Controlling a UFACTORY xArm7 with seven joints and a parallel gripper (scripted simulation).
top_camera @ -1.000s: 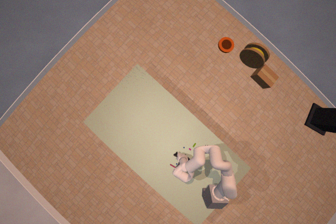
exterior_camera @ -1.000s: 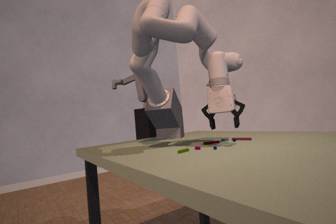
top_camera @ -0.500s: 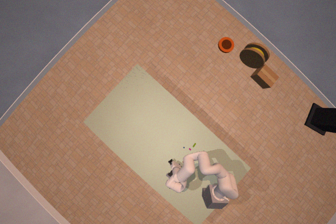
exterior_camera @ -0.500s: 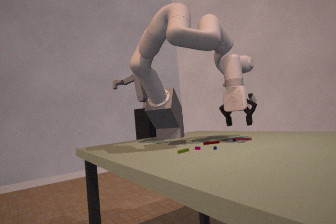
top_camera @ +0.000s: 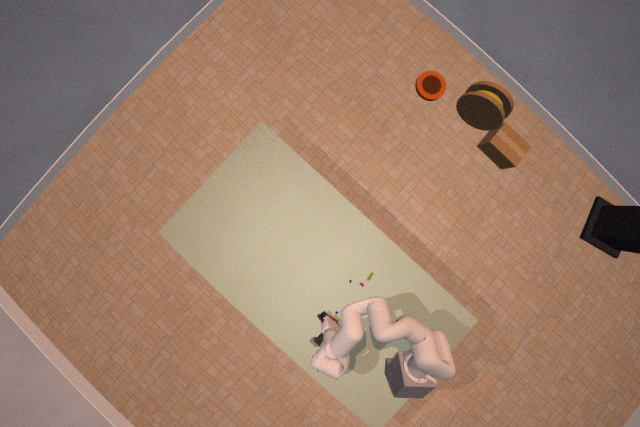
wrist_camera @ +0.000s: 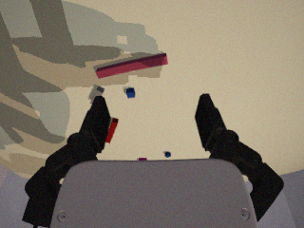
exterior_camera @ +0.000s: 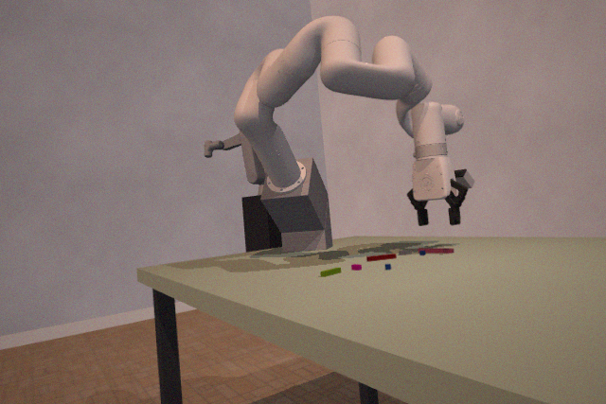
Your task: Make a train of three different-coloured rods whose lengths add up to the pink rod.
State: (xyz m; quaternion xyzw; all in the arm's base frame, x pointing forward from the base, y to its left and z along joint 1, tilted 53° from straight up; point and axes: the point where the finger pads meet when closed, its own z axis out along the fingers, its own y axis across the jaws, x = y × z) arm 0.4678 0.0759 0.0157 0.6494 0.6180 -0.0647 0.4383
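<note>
Here the pink rod (wrist_camera: 132, 65) lies flat, long and slim, beneath the wide-open, empty end effector (wrist_camera: 152, 121).

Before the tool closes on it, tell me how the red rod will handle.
The red rod looks like a stiff, square-edged bar lying flat, so it probably slides rather than rolls. Being long and thin, it may pivot if gripped off-centre. The open tool hangs above, holding nothing.

Seven rods are being counted on the table (exterior_camera: 489, 316); two are being shown in blue, a first blue rod (wrist_camera: 129, 93) at six o'clock of the pink rod (wrist_camera: 132, 65) in the wrist view, and a second blue rod (wrist_camera: 167, 154) at five o'clock of the first; one each is being shown of the red rod (exterior_camera: 381, 256), grey rod (wrist_camera: 97, 91), magenta rod (exterior_camera: 356, 267) and lime rod (exterior_camera: 329, 271).
</note>
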